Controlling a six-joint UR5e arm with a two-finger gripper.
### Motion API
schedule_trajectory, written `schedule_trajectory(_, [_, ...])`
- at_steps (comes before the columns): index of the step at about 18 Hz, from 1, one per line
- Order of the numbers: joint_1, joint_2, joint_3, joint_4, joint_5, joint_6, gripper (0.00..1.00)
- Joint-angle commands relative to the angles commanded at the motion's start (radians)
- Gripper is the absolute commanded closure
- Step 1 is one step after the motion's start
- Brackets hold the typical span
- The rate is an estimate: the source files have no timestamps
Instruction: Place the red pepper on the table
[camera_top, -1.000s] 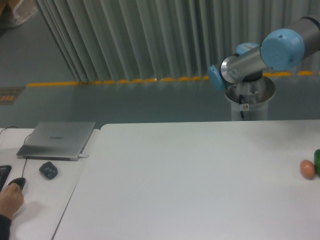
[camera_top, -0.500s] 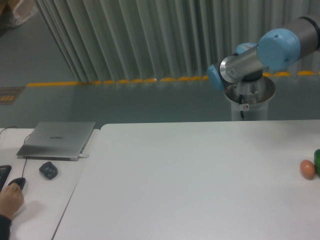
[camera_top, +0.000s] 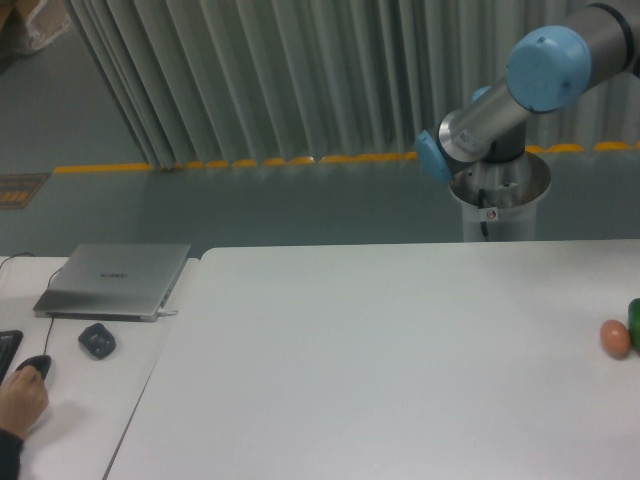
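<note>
**A:** what's on the table (camera_top: 380, 360) rn?

**B:** near to far: someone's hand (camera_top: 20, 400) on a mouse at the left desk, closed laptop (camera_top: 115, 280) behind it. Orange egg thing (camera_top: 615, 338) and smth green (camera_top: 634, 322) at the right edge. Further back, my arm (camera_top: 510, 95).

**A:** fingers? pepper?

**B:** fingers out of frame, pepper might be the green thing, can't tell.

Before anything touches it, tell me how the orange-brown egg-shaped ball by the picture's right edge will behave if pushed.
The orange-brown ball looks rounded and smooth, so it would probably roll rather than slide. It sits near the right edge of the picture, so a rightward nudge might send it out of view. The dark green item close beside it could block it.
</note>
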Motion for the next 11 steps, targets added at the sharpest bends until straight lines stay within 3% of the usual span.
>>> schedule_trajectory(5, [-0.008,-0.002,-0.045,0.02,-0.006,-0.353,0.0])
schedule_trajectory(7, [-0.029,-0.012,-0.046,0.047,-0.003,-0.395,0.0])
schedule_trajectory(11, [-0.032,-0.017,-0.014,0.048,-0.011,-0.578,0.0])
